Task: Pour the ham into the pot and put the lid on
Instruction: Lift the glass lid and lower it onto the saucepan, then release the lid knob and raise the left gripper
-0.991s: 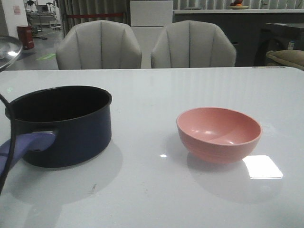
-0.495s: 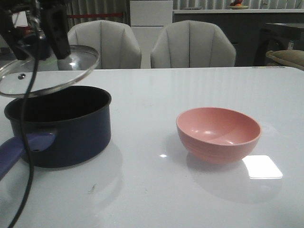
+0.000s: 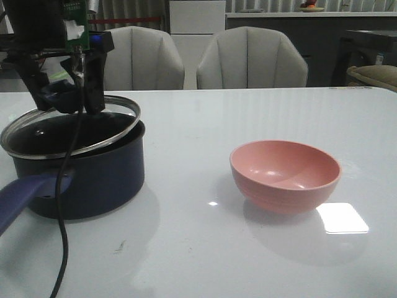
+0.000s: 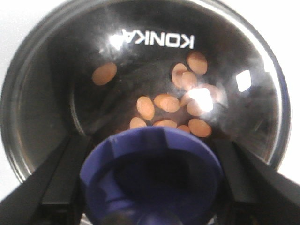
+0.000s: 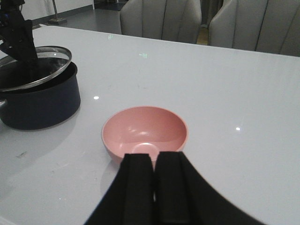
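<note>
The dark blue pot [image 3: 93, 180] stands at the table's left, its handle [image 3: 25, 192] pointing toward me. My left gripper [image 3: 65, 99] is shut on the lid's blue knob [image 4: 150, 154] and holds the glass lid [image 3: 118, 121] tilted right on top of the pot, the right edge a little higher. Through the glass [image 4: 56, 93] the orange ham [image 4: 168, 103] lies on the pot's black bottom. My right gripper [image 5: 154, 157] is shut on nothing, just in front of the pink bowl [image 5: 145, 126]; it does not show in the front view.
The pink bowl [image 3: 285, 174] sits empty at centre right. A black cable [image 3: 62, 236] hangs from the left arm in front of the pot. Two grey chairs [image 3: 248, 59] stand behind the table's far edge.
The left arm has come in from the left with the lid. It moved right and down, from above the pot's far left side onto the rim.
</note>
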{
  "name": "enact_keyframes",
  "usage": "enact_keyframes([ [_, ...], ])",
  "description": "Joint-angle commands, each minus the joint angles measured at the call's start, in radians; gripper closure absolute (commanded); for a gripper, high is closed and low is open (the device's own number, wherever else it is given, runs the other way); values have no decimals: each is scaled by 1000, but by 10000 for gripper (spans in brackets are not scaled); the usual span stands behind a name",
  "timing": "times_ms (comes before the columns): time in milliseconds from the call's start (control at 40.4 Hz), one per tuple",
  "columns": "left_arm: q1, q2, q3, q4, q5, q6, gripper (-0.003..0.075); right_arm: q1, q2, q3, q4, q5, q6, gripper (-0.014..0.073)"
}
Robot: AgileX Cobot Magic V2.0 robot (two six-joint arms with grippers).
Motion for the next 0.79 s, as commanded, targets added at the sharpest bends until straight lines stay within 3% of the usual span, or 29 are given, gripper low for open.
enact_keyframes([
  [0,-4,-41,-35,1,-38,0,469,1,8,-30,-4,-84,-7,447],
  [173,-4,-32,-35,1,-57,0,448,1,8,-30,-4,-84,-7,447],
  [471,-4,-13,-35,-10,-37,0,164,1,8,-30,-4,-84,-7,447],
  [768,-4,-13,-105,-10,-15,0,153,1,8,-30,-4,-84,-7,447],
])
